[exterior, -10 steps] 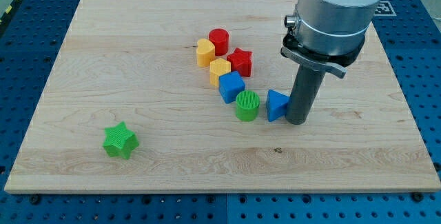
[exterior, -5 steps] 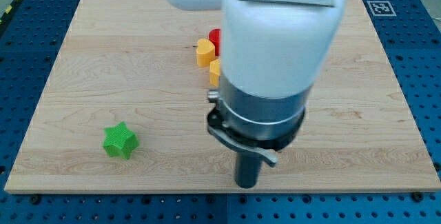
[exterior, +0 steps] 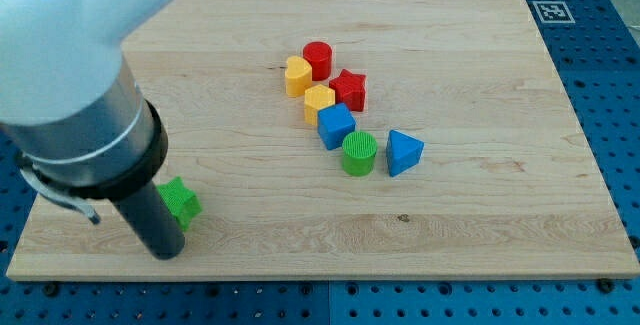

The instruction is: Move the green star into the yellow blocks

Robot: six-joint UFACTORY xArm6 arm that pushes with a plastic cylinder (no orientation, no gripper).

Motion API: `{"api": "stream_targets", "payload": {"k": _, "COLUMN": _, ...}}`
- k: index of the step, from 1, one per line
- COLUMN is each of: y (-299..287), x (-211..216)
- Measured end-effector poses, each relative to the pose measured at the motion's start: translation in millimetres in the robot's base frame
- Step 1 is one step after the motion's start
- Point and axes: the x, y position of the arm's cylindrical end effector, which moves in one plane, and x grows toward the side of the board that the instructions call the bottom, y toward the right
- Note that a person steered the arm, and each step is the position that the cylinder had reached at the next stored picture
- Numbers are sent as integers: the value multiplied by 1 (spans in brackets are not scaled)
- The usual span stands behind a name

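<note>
The green star (exterior: pixel 182 201) lies near the board's bottom left, partly hidden behind my rod. My tip (exterior: pixel 165 253) rests on the board just below and left of the star, very close to it or touching. The yellow heart (exterior: pixel 297 75) and the yellow hexagon-like block (exterior: pixel 319 100) sit in the cluster at the board's upper middle, far to the right and above the star.
In the cluster are a red cylinder (exterior: pixel 318 60), a red star (exterior: pixel 349 89), a blue cube (exterior: pixel 336 125), a green cylinder (exterior: pixel 359 153) and a blue triangular block (exterior: pixel 402 152). The wooden board (exterior: pixel 480 225) ends close below my tip.
My rod swept from beside the blue triangular block at the right, along the bottom of the board, to the bottom left beside the green star. The blocks have not visibly moved.
</note>
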Motion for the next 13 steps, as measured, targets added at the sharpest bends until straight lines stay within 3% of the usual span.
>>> {"api": "stream_targets", "payload": {"k": 5, "y": 2, "x": -53}}
{"api": "stream_targets", "payload": {"k": 8, "y": 2, "x": -62}}
{"api": "stream_targets", "payload": {"k": 10, "y": 2, "x": -104}}
{"api": "stream_targets", "payload": {"k": 13, "y": 21, "x": -101}}
